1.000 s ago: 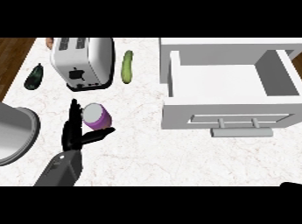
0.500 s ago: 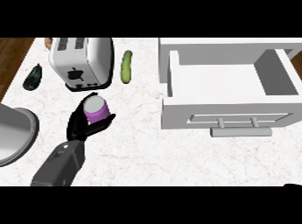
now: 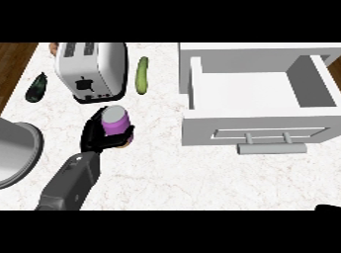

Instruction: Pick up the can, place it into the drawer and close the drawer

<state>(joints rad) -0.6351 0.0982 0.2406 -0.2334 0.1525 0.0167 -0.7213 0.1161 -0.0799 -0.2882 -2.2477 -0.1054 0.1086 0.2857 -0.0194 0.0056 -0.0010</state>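
The left hand has carried the can, fingers curled round it, nearer the toaster; right hand barely visible.

Counter: a white marbled top is seen, bordered by dark wood floor at the upper left.
Toaster: stood at the upper left of the counter, slots up.
Cucumber: laid just right of the toaster, lengthwise.
Dark vegetable: laid left of the toaster, near the counter's edge.
Grey pot: set at the left edge, partly cut off.
Drawer: shown pulled open at the upper right, its handle facing the viewer.
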